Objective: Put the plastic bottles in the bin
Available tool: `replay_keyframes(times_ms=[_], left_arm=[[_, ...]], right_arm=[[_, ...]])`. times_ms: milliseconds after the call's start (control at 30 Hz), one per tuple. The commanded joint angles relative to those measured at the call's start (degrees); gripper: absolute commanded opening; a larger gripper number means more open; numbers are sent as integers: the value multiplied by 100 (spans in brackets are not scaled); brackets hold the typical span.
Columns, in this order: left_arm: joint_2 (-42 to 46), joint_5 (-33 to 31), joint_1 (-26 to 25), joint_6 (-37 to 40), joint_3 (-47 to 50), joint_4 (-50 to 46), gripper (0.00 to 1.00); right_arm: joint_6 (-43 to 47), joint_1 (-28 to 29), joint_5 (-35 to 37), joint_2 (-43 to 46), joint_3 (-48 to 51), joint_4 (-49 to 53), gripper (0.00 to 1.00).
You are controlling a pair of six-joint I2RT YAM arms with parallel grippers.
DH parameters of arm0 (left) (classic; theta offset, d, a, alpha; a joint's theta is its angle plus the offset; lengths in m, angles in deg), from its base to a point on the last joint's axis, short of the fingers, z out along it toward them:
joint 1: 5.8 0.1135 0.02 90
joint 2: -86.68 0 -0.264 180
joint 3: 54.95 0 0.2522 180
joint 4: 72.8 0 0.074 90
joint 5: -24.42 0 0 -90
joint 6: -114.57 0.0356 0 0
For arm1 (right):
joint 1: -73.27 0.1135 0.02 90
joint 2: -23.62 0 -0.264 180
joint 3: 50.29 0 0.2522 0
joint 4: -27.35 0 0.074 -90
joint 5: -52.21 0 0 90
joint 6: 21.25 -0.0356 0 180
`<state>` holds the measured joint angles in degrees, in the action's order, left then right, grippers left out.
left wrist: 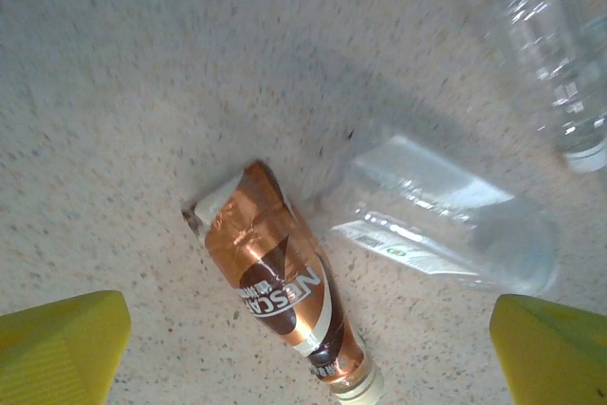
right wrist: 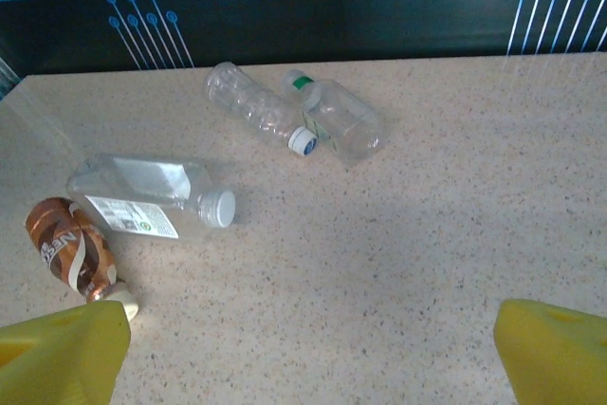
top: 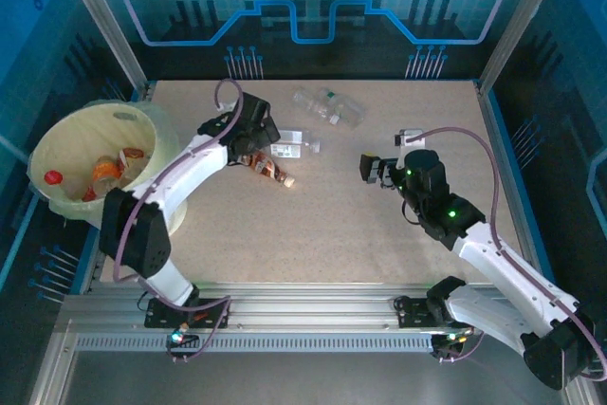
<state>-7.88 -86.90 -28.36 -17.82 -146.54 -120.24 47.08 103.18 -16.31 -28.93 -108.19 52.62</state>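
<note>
The left tool (left wrist: 308,329) hangs spread over the brown Nescafé bottle (left wrist: 280,282) lying on the desk (top: 332,225), well apart from the bin (top: 114,113). The right tool (right wrist: 313,339) is spread too, and empty. A pinch here might catch the clear bottle (left wrist: 446,225) just beside it, or the crushed bottle might slip free.

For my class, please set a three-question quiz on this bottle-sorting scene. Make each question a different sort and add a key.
1. How many bottles lie on the table, outside the bin?
2. True or false: the left gripper is shut on the brown bottle.
3. The squat bottle beside the ribbed clear bottle has a cap of which colour: A red, B green, C black?
Key: 1. four; 2. false, it is open above it; 3. B.
</note>
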Motion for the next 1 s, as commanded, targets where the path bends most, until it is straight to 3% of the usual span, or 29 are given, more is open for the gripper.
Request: replay_keyframes(times_ms=[0, 333, 567, 967], left_arm=[[-334, 298, 20, -427, 62, 286, 99], [-1023, 738, 265, -912, 565, 1083, 98], [-1424, 985, 305, -890, 776, 1473, 90], [-1309, 1069, 336, -621, 1150, 1750, 59]], right_arm=[[-76, -63, -150, 87, -104, 312, 100], [92, -91, -144, 262, -279, 669, 100], [-26, -99, -136, 360, -213, 759, 100], [67, -100, -835, 116, -241, 599, 100]])
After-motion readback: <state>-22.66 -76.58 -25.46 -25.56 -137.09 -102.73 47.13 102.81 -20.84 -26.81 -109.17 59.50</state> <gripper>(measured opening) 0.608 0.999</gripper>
